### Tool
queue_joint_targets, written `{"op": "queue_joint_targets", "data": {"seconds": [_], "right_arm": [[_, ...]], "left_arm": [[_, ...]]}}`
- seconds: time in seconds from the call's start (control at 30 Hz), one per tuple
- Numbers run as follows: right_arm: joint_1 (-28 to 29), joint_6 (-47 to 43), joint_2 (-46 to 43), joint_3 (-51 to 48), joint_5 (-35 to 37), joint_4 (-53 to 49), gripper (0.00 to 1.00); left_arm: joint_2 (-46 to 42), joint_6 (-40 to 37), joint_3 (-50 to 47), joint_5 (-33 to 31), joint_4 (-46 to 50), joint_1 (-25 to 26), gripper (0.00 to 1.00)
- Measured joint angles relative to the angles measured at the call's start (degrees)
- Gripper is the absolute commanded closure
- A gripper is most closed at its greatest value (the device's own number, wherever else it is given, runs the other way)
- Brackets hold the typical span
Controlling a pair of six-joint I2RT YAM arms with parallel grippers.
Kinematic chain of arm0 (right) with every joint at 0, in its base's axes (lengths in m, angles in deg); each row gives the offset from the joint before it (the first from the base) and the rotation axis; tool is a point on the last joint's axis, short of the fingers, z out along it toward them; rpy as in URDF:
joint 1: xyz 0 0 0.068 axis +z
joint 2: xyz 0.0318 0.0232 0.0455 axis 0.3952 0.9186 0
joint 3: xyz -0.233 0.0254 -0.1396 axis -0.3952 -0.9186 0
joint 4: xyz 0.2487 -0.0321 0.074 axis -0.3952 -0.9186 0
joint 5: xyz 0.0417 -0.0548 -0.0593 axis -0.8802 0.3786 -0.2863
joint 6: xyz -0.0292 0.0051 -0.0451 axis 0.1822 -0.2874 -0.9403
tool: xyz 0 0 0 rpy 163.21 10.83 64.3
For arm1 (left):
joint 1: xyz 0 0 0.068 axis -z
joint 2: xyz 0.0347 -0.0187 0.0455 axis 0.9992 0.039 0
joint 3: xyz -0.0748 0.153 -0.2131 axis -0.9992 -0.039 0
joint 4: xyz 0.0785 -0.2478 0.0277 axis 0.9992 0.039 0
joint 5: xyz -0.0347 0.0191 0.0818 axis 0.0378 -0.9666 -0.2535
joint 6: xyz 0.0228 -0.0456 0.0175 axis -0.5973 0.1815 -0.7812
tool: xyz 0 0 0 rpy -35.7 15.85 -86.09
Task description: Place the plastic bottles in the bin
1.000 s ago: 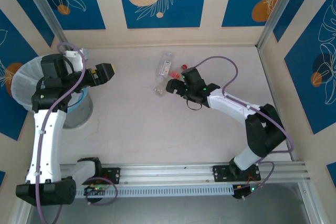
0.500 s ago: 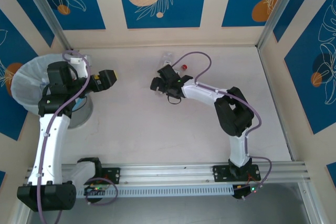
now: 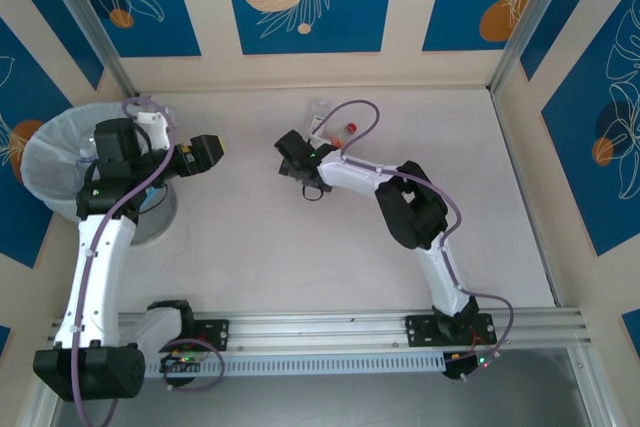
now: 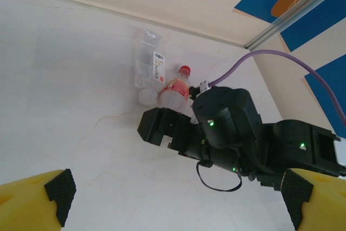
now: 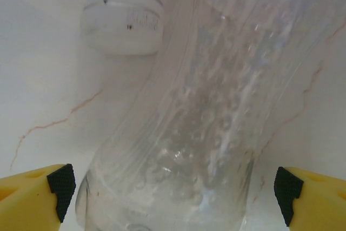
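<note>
I see two small plastic bottles, both lying on the pale marbled worktop [image 3: 250,247] close to the back wall. One is a clear plastic bottle with a white barcode label and a white cap [image 4: 146,63]. The other is a plastic bottle with a red cap and a reddish label [image 4: 173,89], and it lies just beside the first one, touching it or nearly so.

There is one round grey waste bin with a translucent white bag [image 3: 40,162], at the far left edge, well apart from the bottles. There are two arms.

The right gripper [image 3: 288,155] is stretched far to the left and low at the bottles. In its wrist view its yellow fingers [image 5: 38,193] are wide apart, with a clear bottle body between them and a white cap just beside that body. The fingers do not press it. I cannot tell for sure which bottle this body is.

The left gripper [image 3: 207,149] hangs just to the right of the bin, also spread apart and holding nothing [image 4: 175,204].

The middle and the right half of the worktop are bare, with thin brown veins. Cream walls with blue leaf panels close three sides, and a metal rail [image 3: 350,327] runs along the near edge.
</note>
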Motion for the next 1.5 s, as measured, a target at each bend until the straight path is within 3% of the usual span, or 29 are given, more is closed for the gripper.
{"op": "queue_joint_targets", "data": {"seconds": [0.53, 0.77, 1.5], "right_arm": [[1.0, 2.7, 1.8, 0.2, 4.0, -2.4, 0.13], [1.0, 2.1, 2.4, 0.5, 4.5, -2.3, 0.27], [1.4, 2.5, -1.1, -7.2, 7.2, 2.8, 0.56]], "left_arm": [[1.9, -0.3, -0.2, 0.0, 0.0, 0.0, 0.01], [1.9, -0.3, -0.3, -0.2, 0.0, 0.0, 0.01], [1.9, -0.1, -1.2, -0.2, 0.0, 0.1, 0.01]]}}
